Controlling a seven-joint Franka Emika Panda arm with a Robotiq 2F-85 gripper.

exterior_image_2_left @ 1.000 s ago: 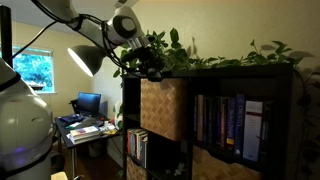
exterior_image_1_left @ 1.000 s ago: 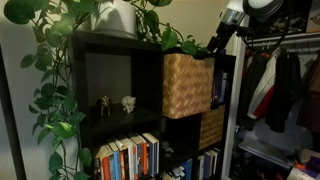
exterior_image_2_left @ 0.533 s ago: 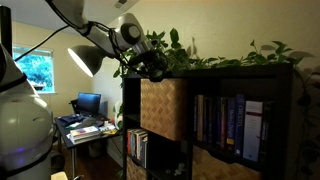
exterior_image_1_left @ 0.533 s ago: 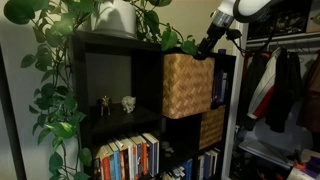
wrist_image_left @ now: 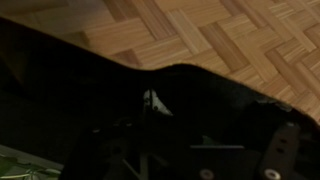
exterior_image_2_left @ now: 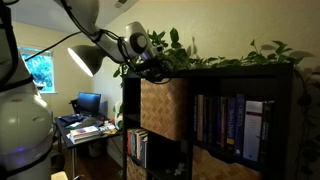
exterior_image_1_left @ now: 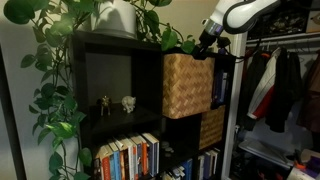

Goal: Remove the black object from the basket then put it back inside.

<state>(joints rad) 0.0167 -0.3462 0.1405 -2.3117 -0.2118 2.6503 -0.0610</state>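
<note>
Closer to the shelf than a second ago, the tool (exterior_image_1_left: 206,43) hangs in an exterior view at the black shelf worktop (exterior_image_1_left: 110,46), by its top front edge and just above the large light-tan woven wicker basket (exterior_image_1_left: 187,85). In an exterior view the tool (exterior_image_2_left: 150,68) tilts down over the worktop's corner. Wrist view: mostly darkness. The black object is unseen, presumably below, inside the basket. Whether the tool stands apart or together, I cannot tell.

The claw (exterior_image_1_left: 207,44) is lost in leaves (exterior_image_1_left: 172,40) and shadow above the basket (exterior_image_1_left: 187,85), so its jaws can't be read. The basket's inside is hidden in both exterior views. In the wrist view, a blurred black mass (wrist_image_left: 180,130) fills 6 o'clock. The figurines (exterior_image_1_left: 128,102) left of the basket in an exterior view are too small to name.
</note>
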